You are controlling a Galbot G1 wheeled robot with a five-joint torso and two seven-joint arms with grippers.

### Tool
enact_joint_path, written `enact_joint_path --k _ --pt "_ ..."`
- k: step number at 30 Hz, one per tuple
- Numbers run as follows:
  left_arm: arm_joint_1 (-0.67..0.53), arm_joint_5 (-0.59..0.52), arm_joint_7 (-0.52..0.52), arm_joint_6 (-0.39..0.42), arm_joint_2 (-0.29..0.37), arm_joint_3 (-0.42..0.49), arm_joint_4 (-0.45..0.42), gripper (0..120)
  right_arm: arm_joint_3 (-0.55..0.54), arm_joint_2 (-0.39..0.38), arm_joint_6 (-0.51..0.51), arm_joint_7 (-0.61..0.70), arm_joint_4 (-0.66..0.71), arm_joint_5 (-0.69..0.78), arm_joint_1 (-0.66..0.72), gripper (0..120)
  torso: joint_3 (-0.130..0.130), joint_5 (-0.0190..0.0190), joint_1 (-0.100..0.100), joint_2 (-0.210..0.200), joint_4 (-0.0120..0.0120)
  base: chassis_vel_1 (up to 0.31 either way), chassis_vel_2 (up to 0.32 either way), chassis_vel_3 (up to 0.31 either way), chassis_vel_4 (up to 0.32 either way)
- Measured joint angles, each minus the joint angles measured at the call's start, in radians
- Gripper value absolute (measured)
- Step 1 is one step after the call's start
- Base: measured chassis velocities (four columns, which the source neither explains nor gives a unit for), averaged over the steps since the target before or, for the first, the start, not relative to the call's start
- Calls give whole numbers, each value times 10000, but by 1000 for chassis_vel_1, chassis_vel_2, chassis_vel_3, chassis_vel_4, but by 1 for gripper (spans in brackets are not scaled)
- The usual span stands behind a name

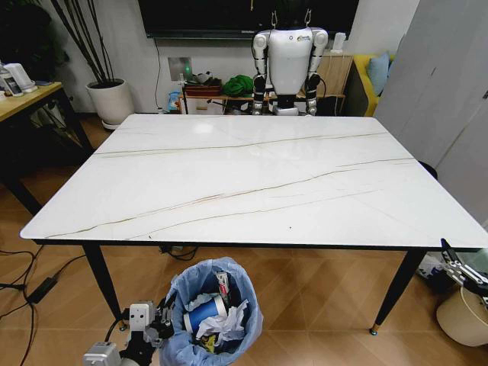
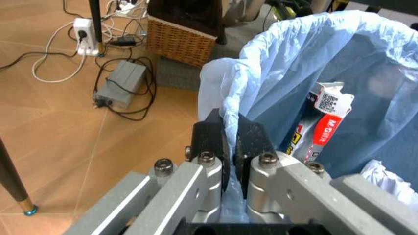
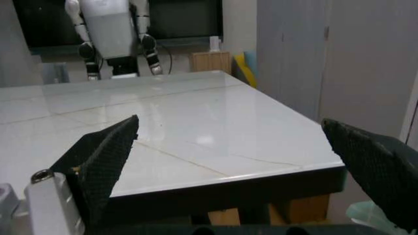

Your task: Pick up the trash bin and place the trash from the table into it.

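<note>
The trash bin (image 1: 216, 314), lined with a crinkly blue bag, stands on the floor just in front of the table's near edge. Inside it lie a blue paper cup (image 1: 203, 313), crumpled white paper (image 1: 227, 320) and a red-and-white carton (image 2: 326, 122). My left gripper (image 1: 162, 320) is at the bin's left side, shut on the bag-covered rim (image 2: 230, 142). The white marble table (image 1: 259, 175) spreads ahead. My right gripper (image 1: 462, 271) hangs open beside the table's near right corner; its two black fingers (image 3: 104, 154) stand wide apart before the table edge (image 3: 216, 181).
Another robot (image 1: 288, 59) stands behind the table's far edge. A white plant pot (image 1: 113, 101) and a wooden desk (image 1: 23, 97) are at the far left. Cables (image 1: 30, 284) lie on the floor at left, a pale round container (image 1: 463, 317) at right. A wicker basket (image 2: 183, 43) and power brick (image 2: 121, 82) sit beyond the bin.
</note>
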Motion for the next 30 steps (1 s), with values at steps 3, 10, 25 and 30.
enact_joint_path --k 3,10,25,30 --pt "-19 -30 -2 -21 -27 16 65 0 15 82 94 -17 -184 -6 49 100 0 4 0 0 -1 0 0 0 0" --pt "-8 -62 -7 -45 -96 30 148 0 44 229 257 -78 -418 -11 149 100 0 3 1 0 0 0 0 0 0" --pt "-63 -238 -71 -67 -90 3 110 0 19 330 354 -201 -509 2 180 100 -37 2 -36 -80 0 0 0 0 0" --pt "-78 -281 -77 -67 -82 -3 109 0 -6 335 353 -205 -522 1 198 100 -123 2 -102 -228 0 0 0 0 0"
